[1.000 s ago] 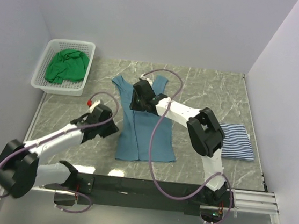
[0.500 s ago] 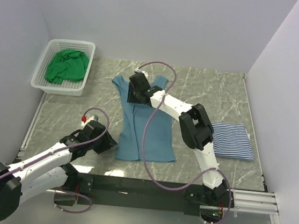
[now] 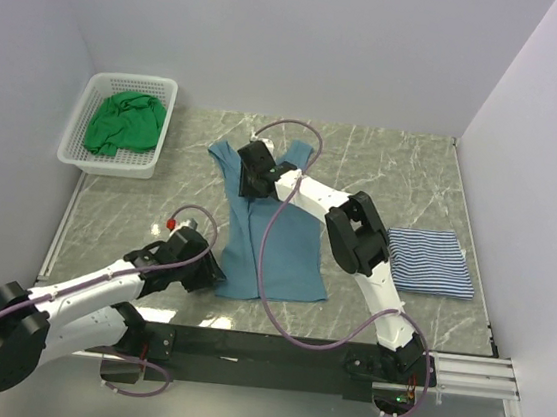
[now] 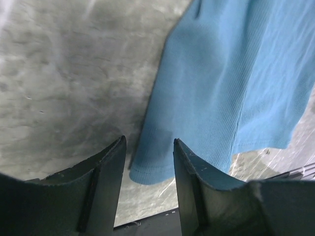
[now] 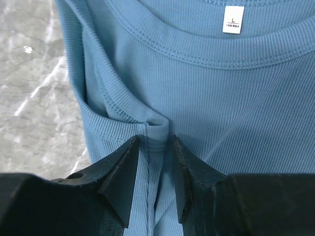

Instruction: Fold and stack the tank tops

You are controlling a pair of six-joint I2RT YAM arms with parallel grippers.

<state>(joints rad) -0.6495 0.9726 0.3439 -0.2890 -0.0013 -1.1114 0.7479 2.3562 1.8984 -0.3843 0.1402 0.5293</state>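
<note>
- A grey marble-patterned table [image 3: 414,164] stands between plain pale walls; a white lattice basket [image 3: 74,150] sits at its far left corner.
- The striped tank top [image 3: 433,261] lies at the right side of the table as a neat flat rectangle, well apart from the others; I judge it folded and done, the base of the stack.
- The teal-blue tank top [image 3: 289,250] lies near the middle of the table, straps toward the far wall, hem toward the arms; its left side looks doubled in over the body, so its fold seems begun but not finished.
- The right gripper [image 5: 153,140] is down on the far left part of this top, at the armhole seam below the neckline; its jaws are closing around a small puckered ridge of the teal cloth.
- The left gripper [image 4: 147,147] hangs over the near left hem corner; its jaws stand apart, holding nothing, with the corner showing between them.
- The green tank top [image 3: 124,123] lies bunched in the basket, untouched and unfolded.
- By my reckoning about one top in three is finished; what remains is to complete the teal fold, set it on the striped one, then fetch, fold and stack the green.
</note>
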